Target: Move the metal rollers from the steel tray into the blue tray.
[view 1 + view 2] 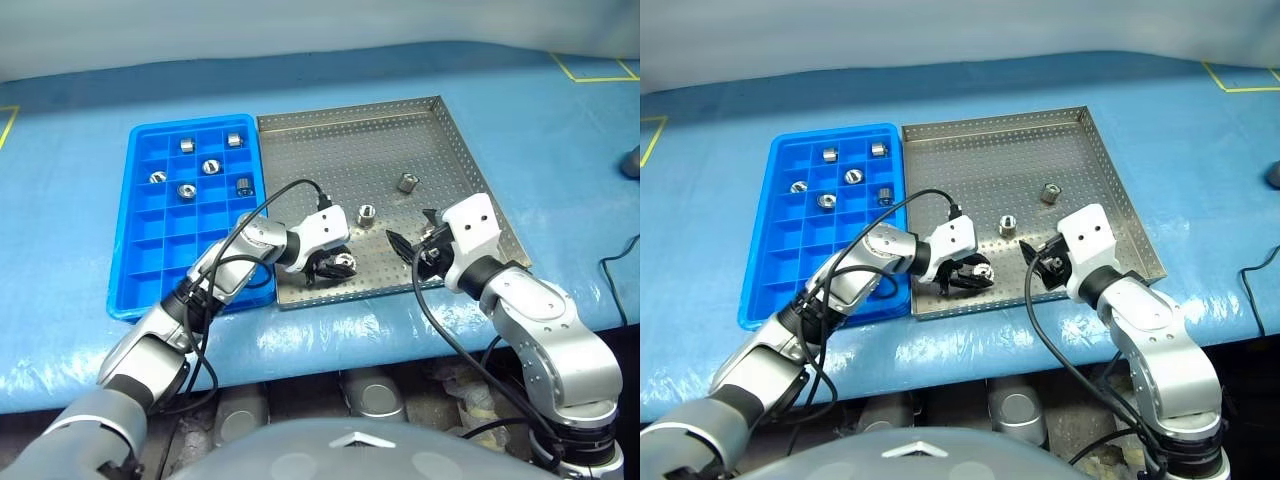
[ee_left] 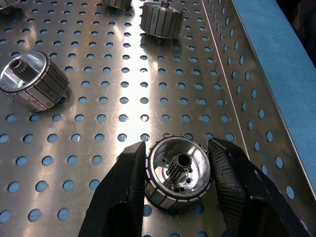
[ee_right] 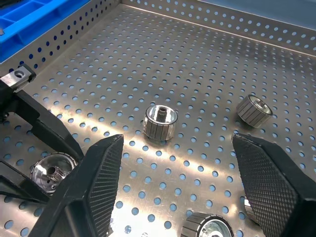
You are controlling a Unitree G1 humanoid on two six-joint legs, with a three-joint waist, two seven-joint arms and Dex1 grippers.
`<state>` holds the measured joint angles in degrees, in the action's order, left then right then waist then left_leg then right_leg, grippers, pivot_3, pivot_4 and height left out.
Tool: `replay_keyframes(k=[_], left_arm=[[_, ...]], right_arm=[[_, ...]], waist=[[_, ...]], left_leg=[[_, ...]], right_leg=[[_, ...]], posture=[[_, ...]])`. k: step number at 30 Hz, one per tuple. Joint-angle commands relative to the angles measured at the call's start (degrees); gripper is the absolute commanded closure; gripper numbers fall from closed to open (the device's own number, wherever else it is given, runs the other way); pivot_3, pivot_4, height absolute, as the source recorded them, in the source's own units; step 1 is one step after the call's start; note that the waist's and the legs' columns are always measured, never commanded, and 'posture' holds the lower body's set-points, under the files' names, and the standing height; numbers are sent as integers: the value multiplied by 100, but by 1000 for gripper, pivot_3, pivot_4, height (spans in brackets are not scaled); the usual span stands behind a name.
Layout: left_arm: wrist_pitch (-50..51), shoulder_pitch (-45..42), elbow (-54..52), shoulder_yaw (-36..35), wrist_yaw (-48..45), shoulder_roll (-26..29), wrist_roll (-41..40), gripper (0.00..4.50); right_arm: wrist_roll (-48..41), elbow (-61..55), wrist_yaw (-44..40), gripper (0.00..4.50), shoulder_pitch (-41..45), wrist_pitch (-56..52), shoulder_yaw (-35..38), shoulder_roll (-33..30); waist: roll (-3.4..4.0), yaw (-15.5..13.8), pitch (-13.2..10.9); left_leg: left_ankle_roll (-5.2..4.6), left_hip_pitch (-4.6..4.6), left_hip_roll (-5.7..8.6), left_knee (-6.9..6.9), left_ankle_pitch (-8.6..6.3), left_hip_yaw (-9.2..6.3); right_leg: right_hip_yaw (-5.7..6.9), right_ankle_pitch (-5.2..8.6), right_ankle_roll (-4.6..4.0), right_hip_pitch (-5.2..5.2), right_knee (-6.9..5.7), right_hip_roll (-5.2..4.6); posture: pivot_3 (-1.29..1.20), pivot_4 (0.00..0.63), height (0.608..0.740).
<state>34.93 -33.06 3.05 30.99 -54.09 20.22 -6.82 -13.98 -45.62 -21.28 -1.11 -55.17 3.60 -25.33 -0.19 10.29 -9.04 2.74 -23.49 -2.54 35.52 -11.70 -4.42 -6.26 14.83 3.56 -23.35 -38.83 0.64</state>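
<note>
Steel tray beside the blue tray, which already has six metal rollers in its far compartments. Left gripper has its fingers pinched onto a roller near the steel tray's front edge. Right gripper gapes wide, holding nothing, above the floor nearby.

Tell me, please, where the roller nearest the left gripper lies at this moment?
It lies between the left gripper's black fingers, near the steel tray's front rim; that roller rests on the perforated floor.
</note>
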Motion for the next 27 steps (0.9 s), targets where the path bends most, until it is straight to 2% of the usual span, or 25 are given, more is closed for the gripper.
replay_keyframes(k=[1, 6, 10, 14, 20, 27], left_arm=[[113, -104, -106, -668, 275, -49, -179, 2795], [316, -129, -498, -1609, 557, 409, -337, 2795], [545, 146, -1088, -2257, 708, 1021, -445, 2795], [858, 581, -1670, -3101, 1147, 1477, -464, 2795], [1308, 1181, -2098, -3762, 1885, 1599, -387, 2795], [1207, 1277, -1513, -3602, 2889, 1214, 24, 2795]], right_arm=[[-103, 79, -94, 802, 36, 94, -69, -85], [-327, 512, -565, 802, 119, 308, -399, -247], [-525, 717, -1000, 802, 393, 650, -593, -330], [-890, 812, -1433, 802, 811, 978, -811, -182], [-1206, 1059, -1752, 802, 1314, 1232, -1062, 1], [-1145, 1295, -1774, 802, 1518, 1390, -1223, -55]], waist=[[0, -1, 0], [-1, -5, -3], [0, -46, -7], [-5, -203, -10], [-11, -618, -12], [-14, -966, -12]], left_leg=[[0, 0, 0, 0, 0, 0], [-1, 0, -2, -3, 0, 0], [-1, 0, -3, -10, 0, -1], [-1, 0, -3, -15, -1, -1], [-1, -1, -4, -16, 0, -9], [0, -4, -1, -7, 0, -12]], right_leg=[[0, 0, 0, -1, 0, 0], [0, 0, 0, -3, 0, 2], [-1, 0, -1, -7, -1, 3], [1, 1, -1, -6, 2, 1], [13, 2, -3, -5, 3, -1], [22, 1, -5, -1, 5, -6]], posture=[[-166, 150, 740], [-120, 150, 740], [-76, 150, 740], [9, 150, 740], [87, 150, 740], [113, 150, 740]])
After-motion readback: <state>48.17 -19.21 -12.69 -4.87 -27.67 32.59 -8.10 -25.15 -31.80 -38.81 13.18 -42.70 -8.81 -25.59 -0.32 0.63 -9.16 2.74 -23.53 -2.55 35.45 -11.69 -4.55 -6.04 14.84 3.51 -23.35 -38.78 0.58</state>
